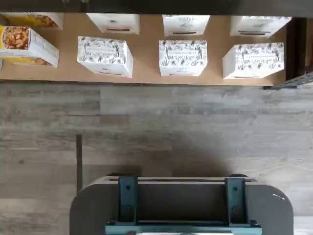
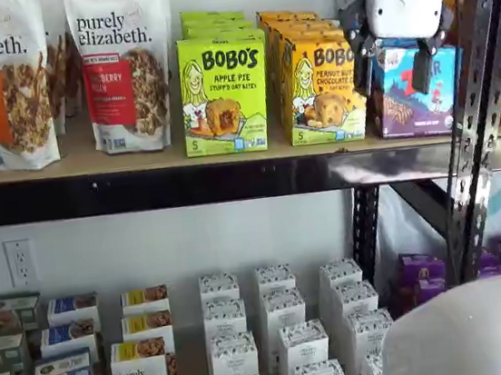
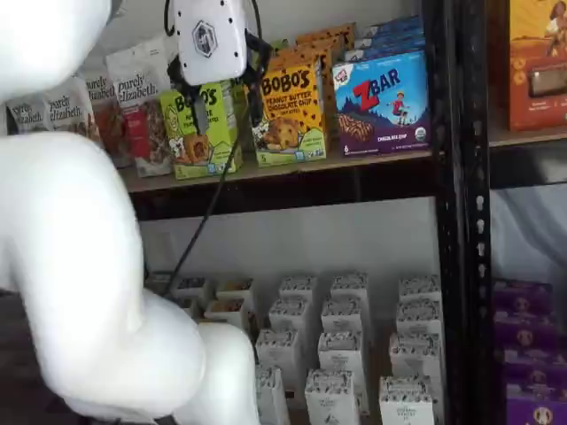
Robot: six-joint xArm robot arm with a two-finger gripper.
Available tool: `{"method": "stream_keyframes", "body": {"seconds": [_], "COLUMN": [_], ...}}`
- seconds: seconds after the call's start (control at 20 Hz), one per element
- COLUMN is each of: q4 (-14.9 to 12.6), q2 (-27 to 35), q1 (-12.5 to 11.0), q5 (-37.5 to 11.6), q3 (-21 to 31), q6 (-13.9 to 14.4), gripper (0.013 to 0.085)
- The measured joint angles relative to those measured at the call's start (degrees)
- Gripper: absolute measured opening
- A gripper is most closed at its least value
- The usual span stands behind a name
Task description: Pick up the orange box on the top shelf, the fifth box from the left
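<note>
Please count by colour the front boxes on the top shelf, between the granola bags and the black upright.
lime-green box: 1
orange box: 1
blue box: 1
Total: 3

My gripper [image 3: 223, 104] hangs fingers down with a plain gap between them. My white arm [image 3: 80, 266] bulks at seven o'clock.

Beside the claw [image 2: 391, 65] stand a lime-green Apple Pie box [image 2: 224, 95] and an orange Peanut Butter Chocolate Chip box [image 3: 383, 104]; below it, small white boxes [image 2: 282, 334].
</note>
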Motion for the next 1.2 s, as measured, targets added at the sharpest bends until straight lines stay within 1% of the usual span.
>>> {"method": "stream_keyframes", "body": {"seconds": [0.05,0.1,0.2,0.35,0.5,0.7,0.85,0.95,1.0,1.2], "q4": [0.01,0.13,-0.06,-0.65,-2.1,-4.28,-5.0,-6.16,-7.19,-8.03], "q2": [0.56,2.15,2.97,2.9,2.47,1.85,1.95,2.19,2.32,5.27], "q1": [0.0,-0.06,-0.01,0.3,1.22,2.54,2.77,3.38,4.04,4.98], "q5": [0.98,3.67,5.27,5.14,3.97,0.63,-2.56,-5.25,-7.29,-12.71], "q3": [-0.55,-2.1,-2.87,-2.75,-2.25,-1.35,-1.0,-0.76,-0.53,-1.89], "q6": [0.01,0.03,0.03,0.05,0.31,0.86,1.08,1.51,2.07,3.41], "gripper": [0.085,0.085,0.085,0.085,0.085,0.085,0.085,0.085,0.085,0.085]}}
